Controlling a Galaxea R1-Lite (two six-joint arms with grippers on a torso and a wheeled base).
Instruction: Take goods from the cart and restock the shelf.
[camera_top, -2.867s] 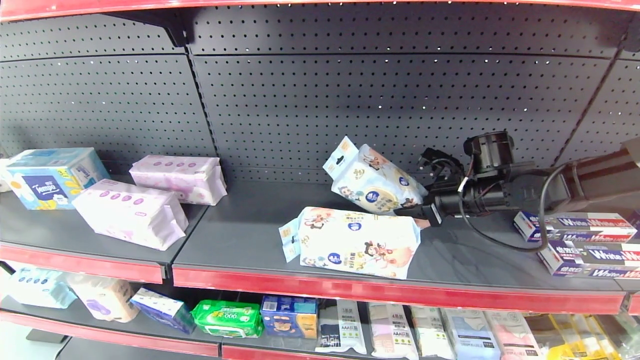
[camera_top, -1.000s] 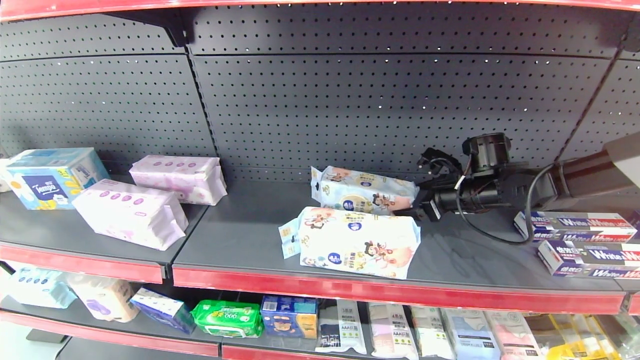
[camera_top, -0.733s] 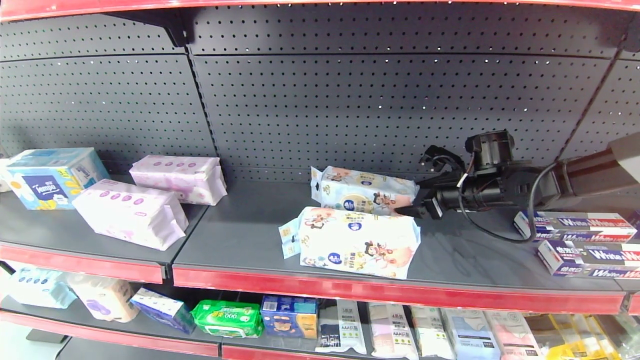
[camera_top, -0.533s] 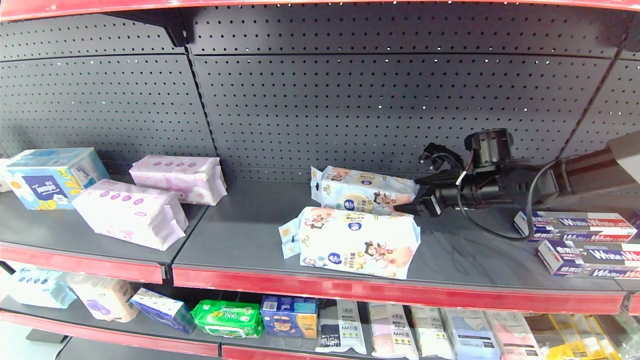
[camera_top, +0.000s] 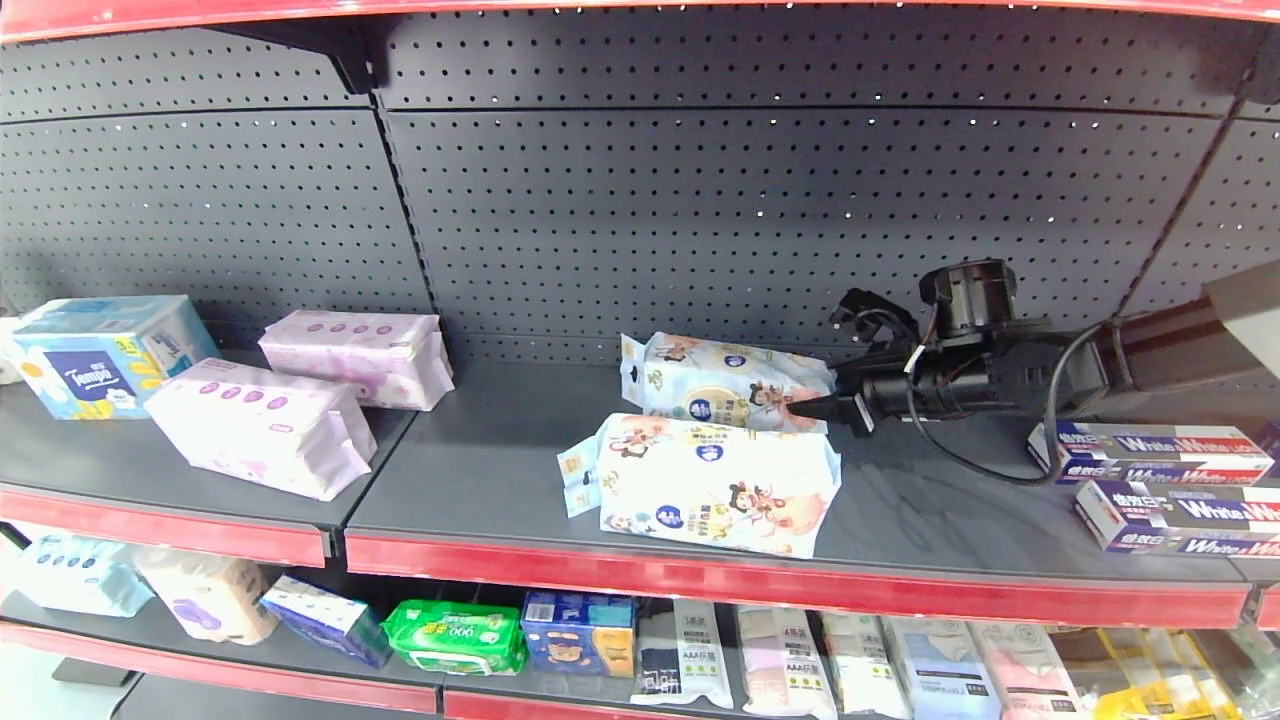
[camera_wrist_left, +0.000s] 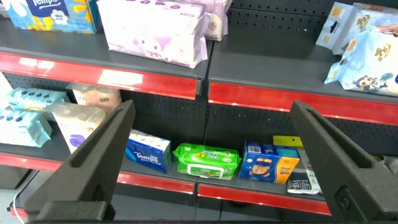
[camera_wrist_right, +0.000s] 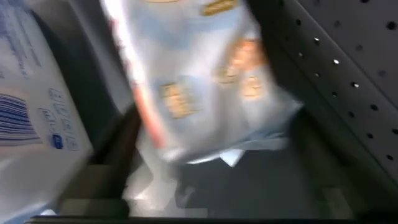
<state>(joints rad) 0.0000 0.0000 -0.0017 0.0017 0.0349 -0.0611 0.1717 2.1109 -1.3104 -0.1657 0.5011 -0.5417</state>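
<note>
On the middle shelf (camera_top: 480, 470) two wipes packs with cartoon prints lie flat. The front wipes pack (camera_top: 715, 483) lies at the red front edge of the shelf. The rear wipes pack (camera_top: 725, 382) lies just behind it, close to the perforated back wall; whether the two packs touch, I cannot tell. The right pincer (camera_top: 812, 407) comes in from the right side of the shelf and is at the right end of the rear wipes pack. In the right wrist view this pack (camera_wrist_right: 199, 81) is very near and blurred, and I cannot tell if the pincer is apart or clamped on it.

The left pincer (camera_wrist_left: 212, 106) is low in front of the shelves, wide apart, with nothing between.

Toward the left end of the shelf lie two pink packs (camera_top: 260, 425), one behind the other, and a blue tissue pack (camera_top: 105, 355) at the far left. At the right end lie two toothpaste boxes (camera_top: 1160, 452). On the lower shelf stands a green wipes pack (camera_top: 457, 637) among other goods.
</note>
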